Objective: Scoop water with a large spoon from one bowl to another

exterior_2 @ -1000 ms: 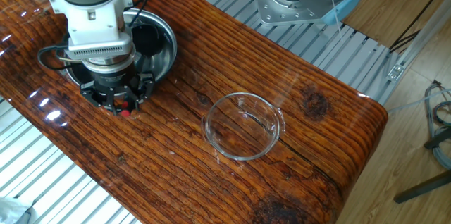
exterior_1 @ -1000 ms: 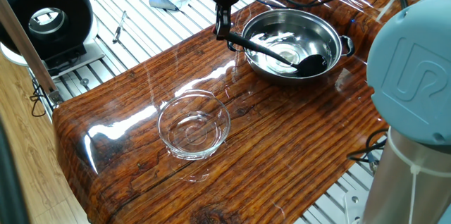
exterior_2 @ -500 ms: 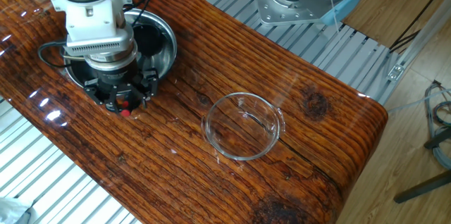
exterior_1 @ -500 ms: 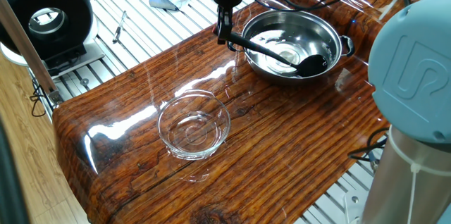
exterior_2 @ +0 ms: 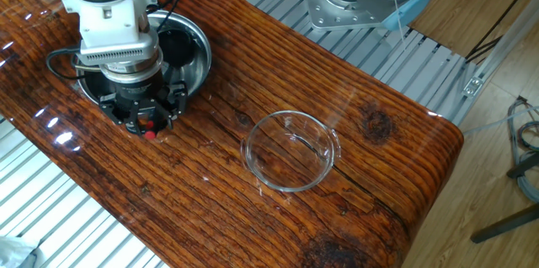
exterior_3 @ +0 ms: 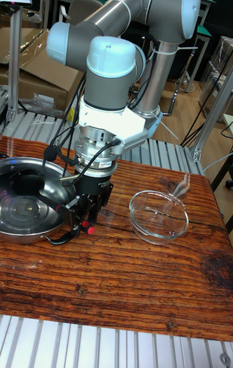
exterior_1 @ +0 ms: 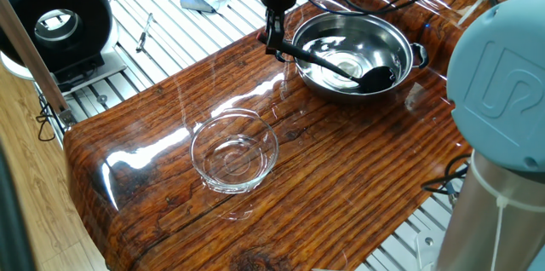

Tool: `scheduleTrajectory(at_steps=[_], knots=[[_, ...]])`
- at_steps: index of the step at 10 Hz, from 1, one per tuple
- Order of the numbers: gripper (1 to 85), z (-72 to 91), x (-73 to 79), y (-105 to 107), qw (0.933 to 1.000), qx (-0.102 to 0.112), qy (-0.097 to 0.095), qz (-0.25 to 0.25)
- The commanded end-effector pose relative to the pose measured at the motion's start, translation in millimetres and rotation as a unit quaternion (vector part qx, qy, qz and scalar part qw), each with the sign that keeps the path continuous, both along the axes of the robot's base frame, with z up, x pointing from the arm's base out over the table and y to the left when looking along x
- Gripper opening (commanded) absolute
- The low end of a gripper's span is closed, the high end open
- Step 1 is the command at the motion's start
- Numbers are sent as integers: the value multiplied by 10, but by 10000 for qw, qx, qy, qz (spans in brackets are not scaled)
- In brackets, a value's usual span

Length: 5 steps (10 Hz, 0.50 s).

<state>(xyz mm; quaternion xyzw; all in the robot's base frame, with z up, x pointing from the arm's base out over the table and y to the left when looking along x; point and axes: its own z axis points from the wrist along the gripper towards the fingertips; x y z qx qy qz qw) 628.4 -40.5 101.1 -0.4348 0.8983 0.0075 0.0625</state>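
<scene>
- Ladle (exterior_1: 341, 68): black, lying across the steel bowl (exterior_1: 400, 37). Its round scoop sits low against the bowl's inner wall on the side away from my claw; its thin handle slopes up over the near rim.
- My claw (exterior_1: 274, 43): pointing straight down at the bowl's rim, pinching the free end of the ladle handle between its fingers.
- Water (exterior_1: 336, 56): a shiny pool in the bottom of the steel bowl. I cannot tell whether the scoop holds any.
- Steel bowl: resting on the wooden tabletop (exterior_1: 341, 169) near one end, two small side handles on its rim.
- Glass bowl (exterior_1: 234, 152): clear, upright on the tabletop, well apart from the steel bowl, towards the other end. I cannot tell if there is water in it.
- Other fixed view: my wrist covers most of the steel bowl (exterior_2: 195, 57); the glass bowl (exterior_2: 291, 150) stands unobstructed.
- Tall view: my claw (exterior_3: 83, 222) hangs at the steel bowl's (exterior_3: 26, 225) edge, the glass bowl (exterior_3: 159, 216) beside it.
</scene>
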Motion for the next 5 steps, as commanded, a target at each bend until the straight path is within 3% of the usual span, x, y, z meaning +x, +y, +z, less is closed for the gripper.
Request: scheduleTrajectory(at_steps=[1,5], knots=[[497,-27,5,-10,10000,70,-24,-27],[470,-67,5,-38,9999,84,-51,-82]])
